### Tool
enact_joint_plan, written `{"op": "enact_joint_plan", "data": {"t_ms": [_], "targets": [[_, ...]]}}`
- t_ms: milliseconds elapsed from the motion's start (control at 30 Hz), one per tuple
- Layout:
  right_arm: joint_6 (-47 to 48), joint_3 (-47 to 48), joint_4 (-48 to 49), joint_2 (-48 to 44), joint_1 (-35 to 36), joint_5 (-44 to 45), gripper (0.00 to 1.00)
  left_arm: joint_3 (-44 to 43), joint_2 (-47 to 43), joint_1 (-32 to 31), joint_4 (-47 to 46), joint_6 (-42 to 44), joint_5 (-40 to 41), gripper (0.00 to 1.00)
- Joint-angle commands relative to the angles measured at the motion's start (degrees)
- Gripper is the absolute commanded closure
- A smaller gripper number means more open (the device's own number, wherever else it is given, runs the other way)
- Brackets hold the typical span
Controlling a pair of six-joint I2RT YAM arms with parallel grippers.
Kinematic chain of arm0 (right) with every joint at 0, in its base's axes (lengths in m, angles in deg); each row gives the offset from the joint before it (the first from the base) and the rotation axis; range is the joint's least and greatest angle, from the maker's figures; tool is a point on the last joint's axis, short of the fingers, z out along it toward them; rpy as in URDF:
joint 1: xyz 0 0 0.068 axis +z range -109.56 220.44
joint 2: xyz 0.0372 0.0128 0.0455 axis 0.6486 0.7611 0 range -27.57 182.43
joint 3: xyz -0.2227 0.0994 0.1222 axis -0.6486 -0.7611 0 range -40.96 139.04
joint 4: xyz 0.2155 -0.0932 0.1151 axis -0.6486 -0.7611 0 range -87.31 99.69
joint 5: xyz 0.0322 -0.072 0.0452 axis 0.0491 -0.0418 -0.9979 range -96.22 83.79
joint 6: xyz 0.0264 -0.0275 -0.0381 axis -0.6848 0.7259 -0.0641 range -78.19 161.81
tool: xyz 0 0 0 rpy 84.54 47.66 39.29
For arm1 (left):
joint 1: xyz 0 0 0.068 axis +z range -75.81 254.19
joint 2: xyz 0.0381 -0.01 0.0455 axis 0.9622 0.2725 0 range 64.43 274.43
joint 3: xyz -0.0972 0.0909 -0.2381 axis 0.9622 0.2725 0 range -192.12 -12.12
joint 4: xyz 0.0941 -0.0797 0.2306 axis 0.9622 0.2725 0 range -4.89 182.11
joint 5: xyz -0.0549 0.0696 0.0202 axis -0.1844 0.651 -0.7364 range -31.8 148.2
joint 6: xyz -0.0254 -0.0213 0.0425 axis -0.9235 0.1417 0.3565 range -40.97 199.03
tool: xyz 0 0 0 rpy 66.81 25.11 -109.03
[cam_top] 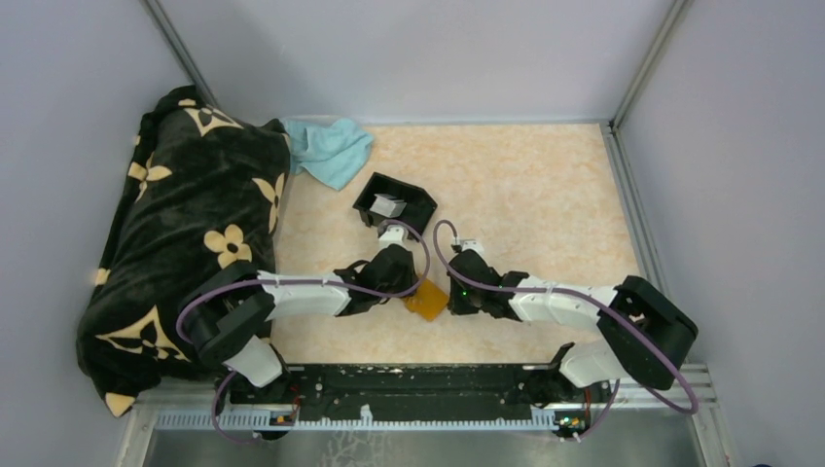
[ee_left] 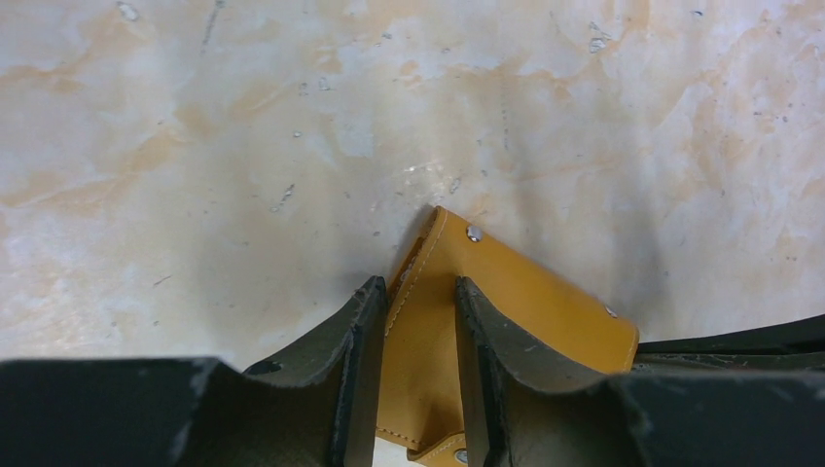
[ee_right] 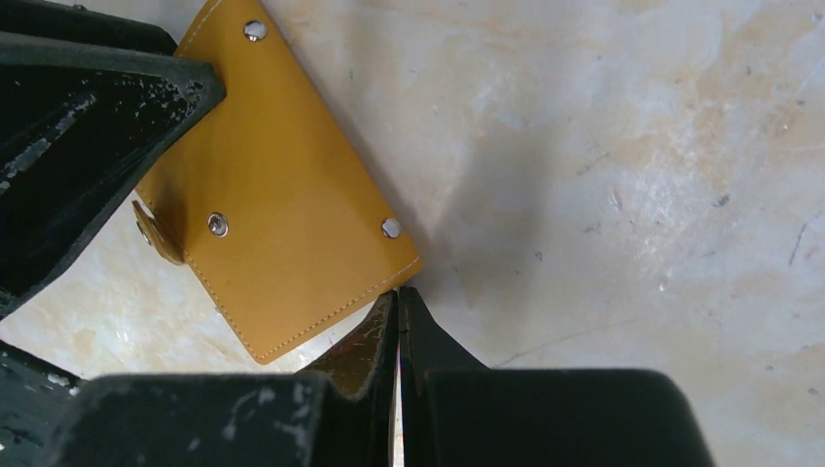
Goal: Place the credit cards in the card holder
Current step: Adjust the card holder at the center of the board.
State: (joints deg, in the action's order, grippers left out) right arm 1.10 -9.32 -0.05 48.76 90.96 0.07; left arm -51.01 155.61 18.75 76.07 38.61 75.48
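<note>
The orange card holder (cam_top: 426, 299) lies low on the marbled table between both arms. In the left wrist view a folded part of the card holder (ee_left: 506, 292) stands between my left gripper's (ee_left: 418, 284) two fingers, which are still part open around it. My right gripper (ee_right: 399, 292) is shut with nothing between its fingers, its tips touching the near corner of the card holder (ee_right: 282, 214). The holder's snap studs face the right wrist camera. Pale credit cards (cam_top: 389, 205) sit in a black tray (cam_top: 418, 195) just beyond the left gripper (cam_top: 409, 290). The right gripper (cam_top: 455, 297) sits right of the holder.
A black blanket with cream flower prints (cam_top: 185, 224) fills the table's left side. A teal cloth (cam_top: 331, 148) lies at its far end, next to the black tray. Grey walls enclose the table on three sides.
</note>
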Motion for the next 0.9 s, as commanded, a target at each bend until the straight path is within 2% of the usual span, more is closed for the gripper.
{"op": "enact_joint_plan", "data": {"t_ms": [0, 267, 500, 867], "targets": [[0.5, 2.7, 3.8, 2.4, 0.4, 2.0, 1.0, 2.6, -0.6, -0.4, 7.7, -0.9, -0.7, 0.62], [3.6, 6.7, 5.5, 7.0, -3.5, -0.8, 1.0, 4.9, -3.6, -0.4, 10.9, -5.2, -0.6, 0.62], [6.0, 11.1, 7.8, 12.7, -5.9, -3.6, 1.0, 5.7, -6.2, -0.4, 14.0, -8.8, 0.8, 0.57], [10.6, 21.7, 7.5, 22.7, -8.9, -8.9, 1.0, 6.6, -9.1, -0.4, 15.4, -13.3, 1.3, 0.56]]}}
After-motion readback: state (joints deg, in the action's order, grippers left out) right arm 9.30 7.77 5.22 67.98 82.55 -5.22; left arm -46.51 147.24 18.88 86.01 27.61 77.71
